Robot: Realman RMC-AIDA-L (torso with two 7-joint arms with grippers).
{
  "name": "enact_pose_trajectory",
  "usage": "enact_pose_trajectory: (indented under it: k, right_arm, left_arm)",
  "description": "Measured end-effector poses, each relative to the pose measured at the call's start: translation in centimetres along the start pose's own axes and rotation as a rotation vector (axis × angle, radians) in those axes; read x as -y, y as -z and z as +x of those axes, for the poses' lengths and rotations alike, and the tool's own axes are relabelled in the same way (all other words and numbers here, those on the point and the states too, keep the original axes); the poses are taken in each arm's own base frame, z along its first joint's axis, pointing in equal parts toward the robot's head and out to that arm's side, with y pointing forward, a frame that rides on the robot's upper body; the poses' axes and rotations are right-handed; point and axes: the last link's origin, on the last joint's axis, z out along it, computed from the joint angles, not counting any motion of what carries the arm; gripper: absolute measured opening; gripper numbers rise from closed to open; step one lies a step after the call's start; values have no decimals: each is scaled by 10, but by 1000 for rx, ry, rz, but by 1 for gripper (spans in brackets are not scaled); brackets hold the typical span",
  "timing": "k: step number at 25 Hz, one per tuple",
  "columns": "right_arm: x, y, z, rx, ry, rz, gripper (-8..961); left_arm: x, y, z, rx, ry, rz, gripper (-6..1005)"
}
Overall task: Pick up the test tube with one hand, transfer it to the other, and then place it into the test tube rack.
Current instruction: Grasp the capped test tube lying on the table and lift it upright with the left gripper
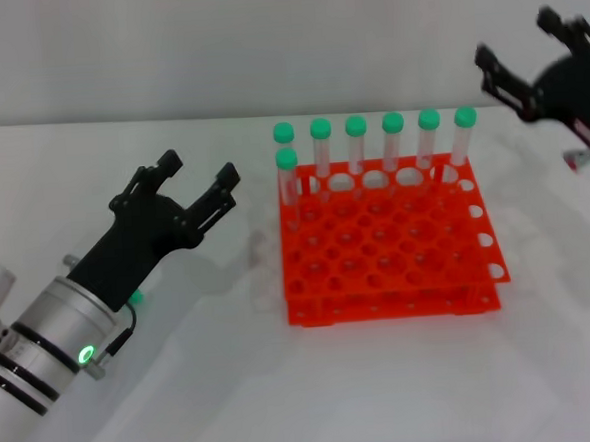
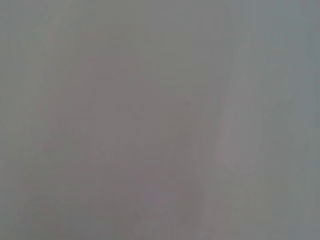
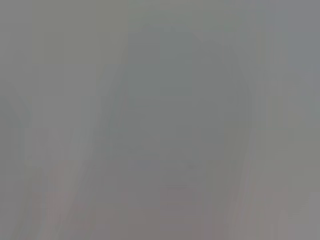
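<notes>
The orange-red test tube rack stands at the table's centre. Several green-capped clear tubes stand upright in its far rows. My left gripper, black on a silver wrist with a green light, hovers left of the rack, open and empty. A small green patch shows on the table under the left arm; I cannot tell whether it is a tube's cap. My right gripper is raised at the far right, behind and beyond the rack, open and empty. Both wrist views show only blank grey.
The white table runs to a pale wall at the back. A small red light shows on the right arm near the rack's right corner.
</notes>
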Motion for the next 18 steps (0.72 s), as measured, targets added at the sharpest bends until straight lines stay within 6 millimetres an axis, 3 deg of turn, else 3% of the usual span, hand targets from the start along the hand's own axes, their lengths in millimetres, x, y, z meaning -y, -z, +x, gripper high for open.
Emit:
enact_pose_trajectory:
  k: [4, 7, 18]
  right_arm:
    - [4, -25, -7, -11, -36, 17, 830]
    - [5, -31, -11, -1, -21, 14, 830]
    - [12, 16, -10, 47, 3, 39, 830]
  left_arm:
    - [2, 5, -1, -5, 45, 14, 892]
    - [-1, 11, 0, -19, 51, 0, 892]
    - [1, 44, -6, -18, 60, 9, 893]
